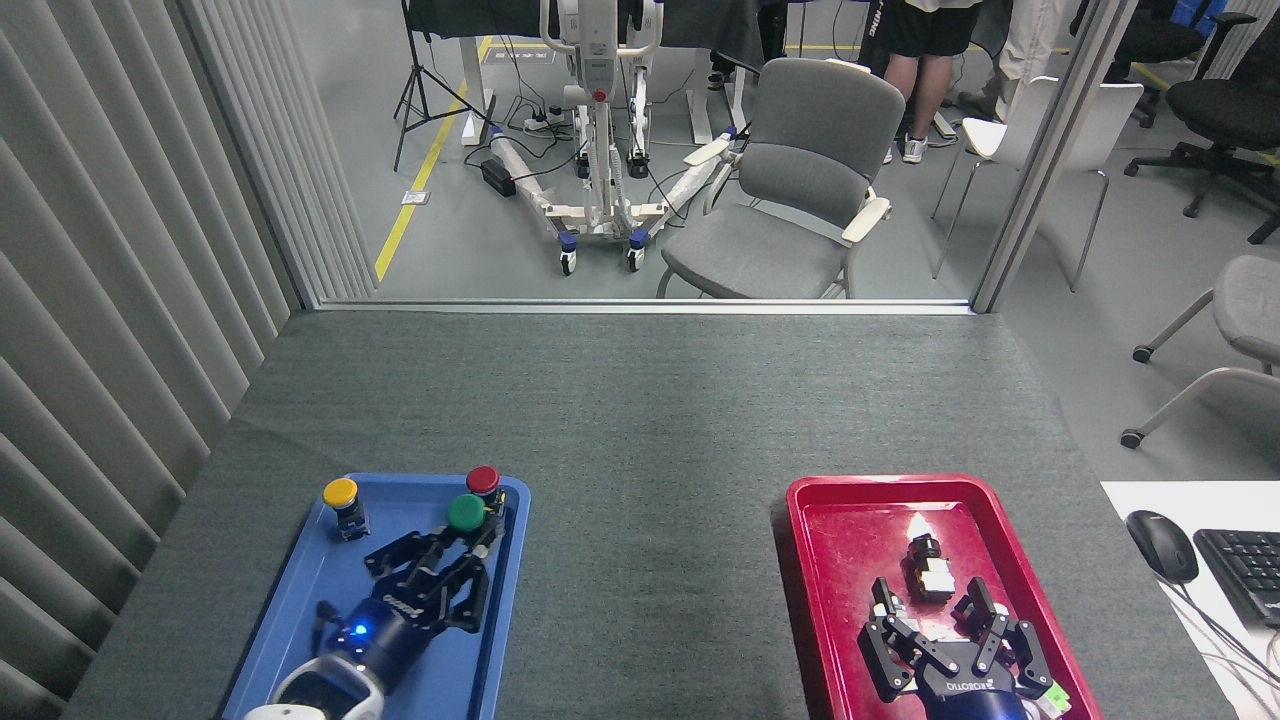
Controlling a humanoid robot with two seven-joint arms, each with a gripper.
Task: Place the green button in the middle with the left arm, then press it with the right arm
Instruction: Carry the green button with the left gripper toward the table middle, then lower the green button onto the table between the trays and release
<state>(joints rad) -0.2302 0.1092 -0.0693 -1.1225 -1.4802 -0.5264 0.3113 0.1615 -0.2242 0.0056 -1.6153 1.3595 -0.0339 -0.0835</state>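
The green button (466, 512) is held at the tips of my left gripper (462, 537), which is shut on its body. It hangs over the right part of the blue tray (300, 590), right next to the red-capped button (484, 481). The left arm shows its blue light lower down. My right gripper (935, 612) stands over the near part of the red tray (830, 560) with its fingers spread and nothing between them. The dark grey-green felt middle (650, 540) of the table lies between the two trays.
A yellow-capped button (341, 497) stands at the blue tray's back left. A small black-and-white part (930, 570) lies in the red tray just beyond my right gripper. A mouse (1162, 545) and keyboard (1245, 570) sit at the right. A person's legs (915, 80) show beyond the table.
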